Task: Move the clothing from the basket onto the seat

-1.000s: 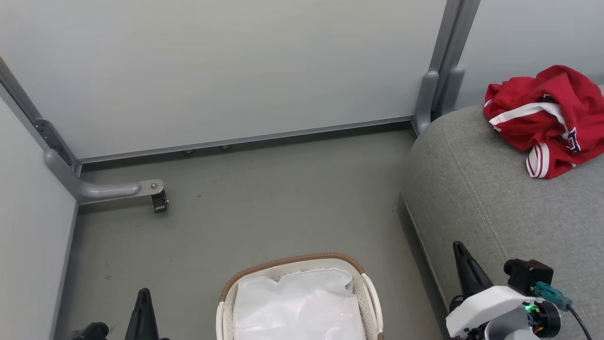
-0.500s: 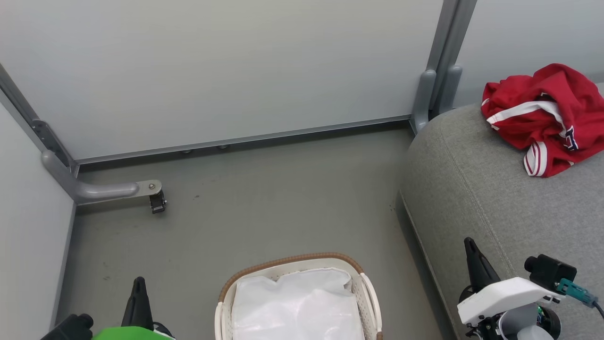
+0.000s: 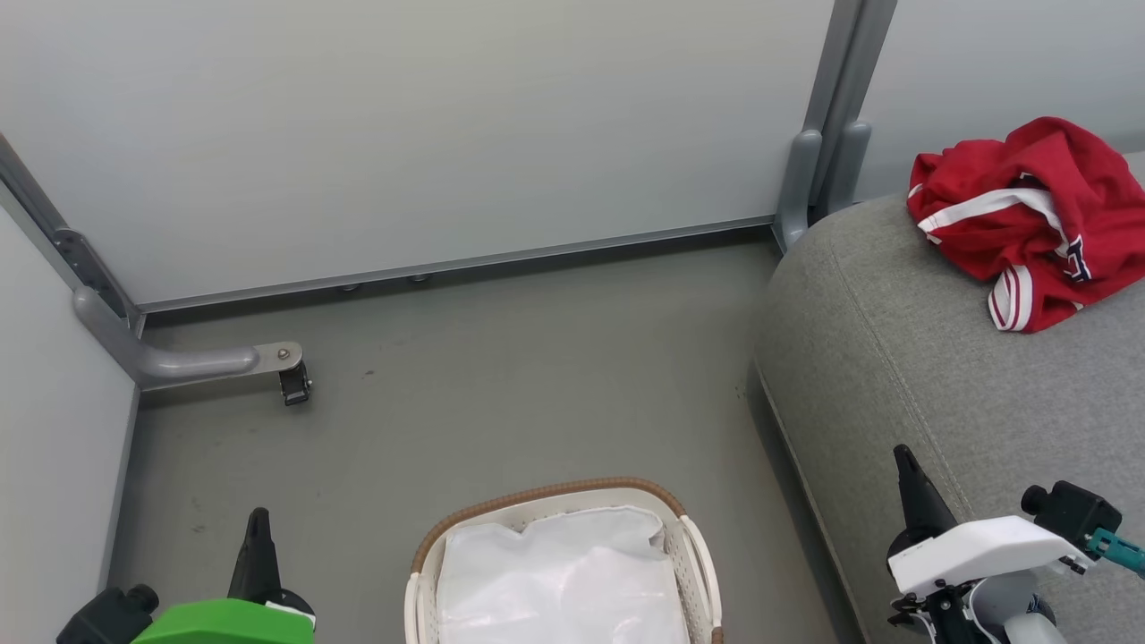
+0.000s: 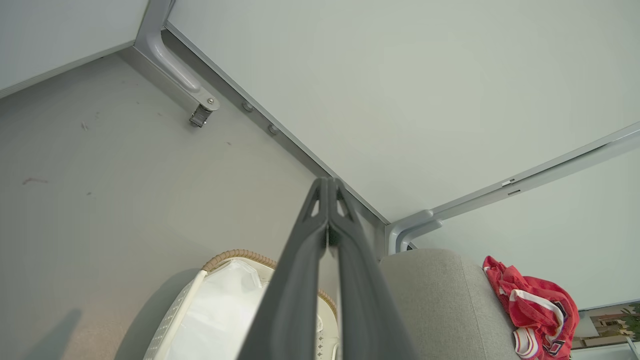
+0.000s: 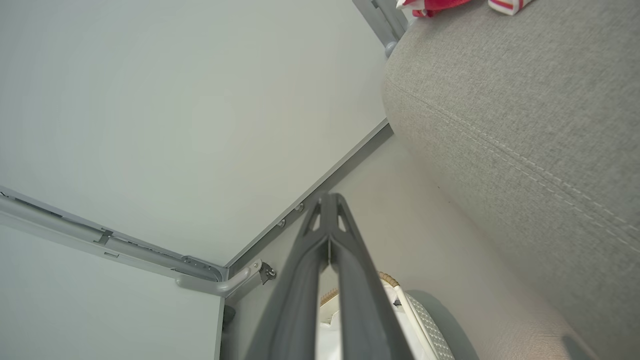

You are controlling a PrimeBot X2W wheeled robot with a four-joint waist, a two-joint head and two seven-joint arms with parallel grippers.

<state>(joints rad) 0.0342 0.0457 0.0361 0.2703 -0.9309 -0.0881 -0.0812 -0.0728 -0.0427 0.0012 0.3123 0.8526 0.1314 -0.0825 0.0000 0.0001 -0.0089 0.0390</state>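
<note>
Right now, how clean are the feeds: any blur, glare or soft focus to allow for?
Head view: soft even light, no glare, jersey and basket sharp. Left wrist view: left gripper's fingers blur toward the bottom edge. Right wrist view: sofa weave crisp, right gripper's fingers soft.

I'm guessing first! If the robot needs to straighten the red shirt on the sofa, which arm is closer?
Probably right: the right fingers, shut, are by the sofa that the red shirt lies on. The left fingers, also shut, are past the basket, over the floor.
</note>
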